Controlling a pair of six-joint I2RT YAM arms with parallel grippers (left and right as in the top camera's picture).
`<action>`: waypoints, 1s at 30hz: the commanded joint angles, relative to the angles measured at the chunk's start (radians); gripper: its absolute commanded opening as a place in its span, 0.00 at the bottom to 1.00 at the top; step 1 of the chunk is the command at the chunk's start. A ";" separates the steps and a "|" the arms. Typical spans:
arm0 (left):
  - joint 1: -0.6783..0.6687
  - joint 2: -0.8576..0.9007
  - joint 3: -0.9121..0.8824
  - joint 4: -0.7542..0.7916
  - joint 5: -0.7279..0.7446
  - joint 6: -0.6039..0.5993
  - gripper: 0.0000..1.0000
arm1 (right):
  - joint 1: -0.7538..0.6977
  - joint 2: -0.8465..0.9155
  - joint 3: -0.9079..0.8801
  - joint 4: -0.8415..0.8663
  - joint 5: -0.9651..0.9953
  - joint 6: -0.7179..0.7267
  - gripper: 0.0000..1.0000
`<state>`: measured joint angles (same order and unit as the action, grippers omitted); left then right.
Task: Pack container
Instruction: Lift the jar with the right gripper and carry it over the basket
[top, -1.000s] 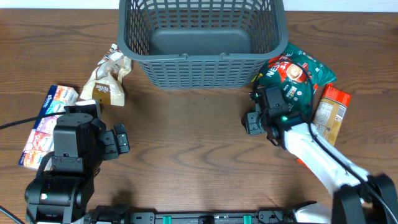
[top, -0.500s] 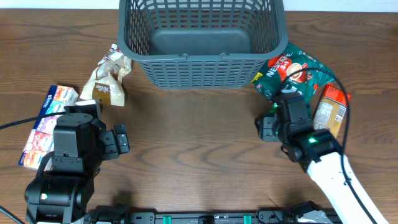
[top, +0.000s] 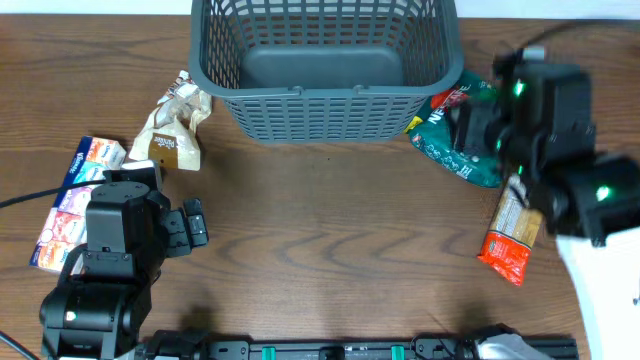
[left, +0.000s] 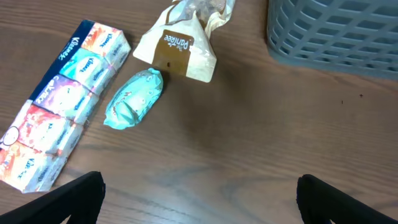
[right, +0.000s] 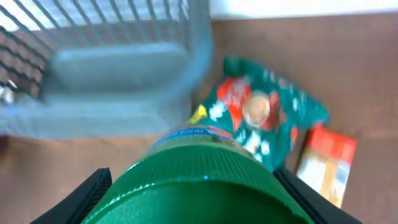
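Carry step: right tool (right: 193, 185) clamped on a green-capped bottle (right: 200, 163), held just right of the empty container (top: 325, 112) at the surface's (top: 320, 225) far middle, left tool (left: 199, 193) wide open, empty; next likely needs clearing the rim, then releasing inside.

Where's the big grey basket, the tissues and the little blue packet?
container (top: 325, 118): overhead view, front lattice wall.
tissue pack (left: 59, 115): left wrist view, middle of its top.
small teal packet (left: 134, 98): left wrist view, its middle.
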<state>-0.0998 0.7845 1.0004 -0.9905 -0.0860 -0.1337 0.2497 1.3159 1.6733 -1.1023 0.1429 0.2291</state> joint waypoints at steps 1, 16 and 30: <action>0.005 -0.002 0.021 -0.003 -0.013 0.006 0.99 | -0.008 0.153 0.209 -0.026 -0.065 -0.078 0.01; 0.005 -0.002 0.021 -0.004 -0.013 0.006 0.98 | -0.007 0.777 0.805 -0.201 -0.256 -0.142 0.01; 0.005 -0.002 0.021 -0.006 -0.013 0.005 0.99 | -0.007 1.008 0.805 -0.233 -0.254 -0.168 0.01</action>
<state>-0.0998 0.7845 1.0023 -0.9913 -0.0860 -0.1337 0.2466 2.3028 2.4523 -1.3350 -0.0982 0.0845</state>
